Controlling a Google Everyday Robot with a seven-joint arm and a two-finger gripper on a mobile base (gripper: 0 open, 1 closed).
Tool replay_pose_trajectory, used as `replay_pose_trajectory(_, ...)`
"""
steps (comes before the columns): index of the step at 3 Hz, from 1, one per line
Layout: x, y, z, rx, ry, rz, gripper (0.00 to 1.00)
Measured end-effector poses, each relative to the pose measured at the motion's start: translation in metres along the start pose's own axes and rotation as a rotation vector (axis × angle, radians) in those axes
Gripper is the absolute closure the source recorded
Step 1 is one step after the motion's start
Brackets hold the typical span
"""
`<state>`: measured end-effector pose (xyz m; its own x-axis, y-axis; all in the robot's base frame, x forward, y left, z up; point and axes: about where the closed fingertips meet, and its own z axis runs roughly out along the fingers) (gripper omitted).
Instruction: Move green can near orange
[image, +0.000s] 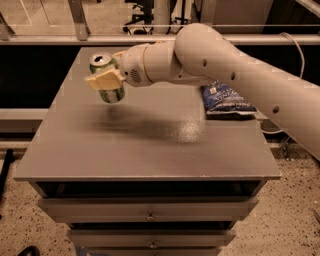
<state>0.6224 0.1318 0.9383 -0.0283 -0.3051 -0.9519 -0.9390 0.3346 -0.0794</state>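
Gripper sits over the far-left part of the counter, closer to the far left corner than to the middle. Jaws are clamped on the green can, gripping it around mid-body. One pale finger crosses the can's front. The can is held up off the counter and does not touch the surface. A soft shadow lies on the grey top beneath it and a bit toward the right. The can leans slightly, its silver top toward the left edge and its bottom toward the middle, with the top end facing up.

The white arm comes in from the right side and crosses above the far half of the counter. Its wrist section is just to the right of the can.

A dark blue chip bag lies flat by the right edge, toward the far right corner. It is well apart from the can and partly tucked under the arm.

Drawers stacked below the near edge are closed, with a small knob in the middle of each front.
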Motion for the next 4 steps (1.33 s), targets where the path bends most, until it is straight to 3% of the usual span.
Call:
replay_pose_trajectory(1,-0.005,-0.001,-0.007,0.019,0.007,-0.023,1.00)
replay_pose_trajectory(2,0.003,-0.049,-0.047,0.137,0.017,-0.055,1.00)
replay_pose_trajectory(3,0.018,-0.140,-0.092,0.292,0.006,-0.078,1.00)
replay_pose_trajectory(4,0.028,-0.201,-0.110,0.378,-0.032,-0.072,1.00)
